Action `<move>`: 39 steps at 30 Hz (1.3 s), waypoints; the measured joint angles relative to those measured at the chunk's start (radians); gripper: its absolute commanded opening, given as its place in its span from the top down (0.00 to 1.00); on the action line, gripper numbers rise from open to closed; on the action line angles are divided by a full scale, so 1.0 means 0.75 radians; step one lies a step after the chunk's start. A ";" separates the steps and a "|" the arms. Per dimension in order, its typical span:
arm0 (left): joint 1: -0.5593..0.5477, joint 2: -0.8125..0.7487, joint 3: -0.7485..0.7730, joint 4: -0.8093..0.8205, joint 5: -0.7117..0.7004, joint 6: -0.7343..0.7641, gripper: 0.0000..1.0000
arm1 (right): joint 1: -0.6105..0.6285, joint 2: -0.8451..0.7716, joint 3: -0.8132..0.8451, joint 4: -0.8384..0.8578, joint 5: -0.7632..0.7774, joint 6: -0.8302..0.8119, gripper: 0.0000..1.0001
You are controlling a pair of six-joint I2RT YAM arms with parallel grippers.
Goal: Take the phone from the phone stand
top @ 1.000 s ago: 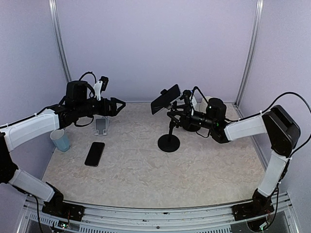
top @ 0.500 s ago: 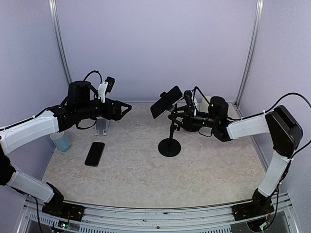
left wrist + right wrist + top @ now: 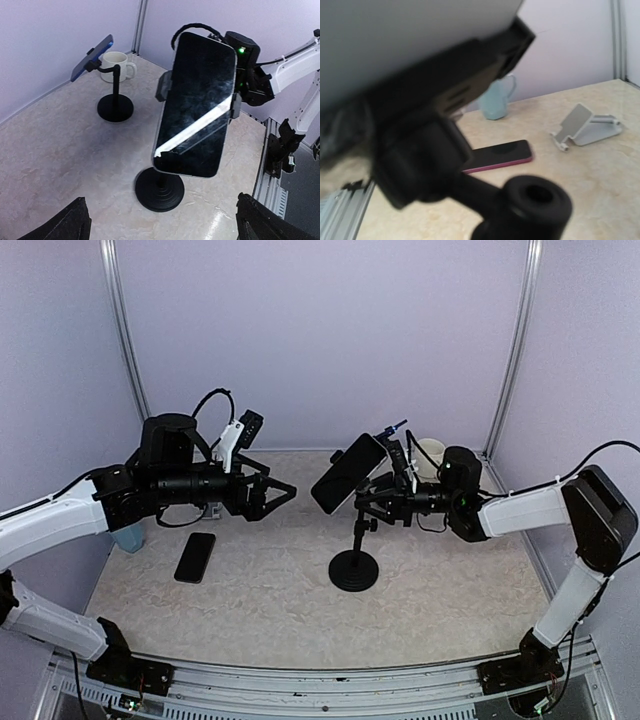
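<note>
Now we are seeing the phone (image 3: 197, 105), a dark glossy slab, sitting tilted atop the phone stand (image 3: 160, 189). Our left gripper (image 3: 276, 500) is hovering wide open, apart from the stand, having advanced toward it. Our right gripper (image 3: 380, 502) is sitting close behind the stand's top, perhaps touching it; we cannot tell its grip.

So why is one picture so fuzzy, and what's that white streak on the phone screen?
Right wrist view: the phone stand sits almost against the lens, so it blurs; the spare phone behind is sharper. Left wrist view: the streak is light reflected off the phone. Top external view: even, sharp.
</note>
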State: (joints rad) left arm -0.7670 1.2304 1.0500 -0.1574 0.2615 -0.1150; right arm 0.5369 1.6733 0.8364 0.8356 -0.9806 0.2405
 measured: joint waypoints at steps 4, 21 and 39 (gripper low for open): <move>-0.138 -0.002 0.000 -0.004 -0.056 -0.038 0.01 | 0.024 -0.016 -0.020 0.000 -0.040 -0.049 0.79; -0.424 0.236 0.106 -0.023 -0.373 -0.104 0.01 | 0.087 -0.049 -0.044 -0.051 -0.123 -0.170 0.80; -0.505 0.368 0.249 -0.126 -0.514 -0.052 0.22 | 0.108 -0.065 -0.037 -0.120 -0.155 -0.226 0.78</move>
State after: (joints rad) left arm -1.1458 1.5066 1.2369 -0.2516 -0.1238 -0.1539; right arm 0.6182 1.6249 0.8089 0.7460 -1.0966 0.0711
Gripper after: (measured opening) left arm 0.852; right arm 0.422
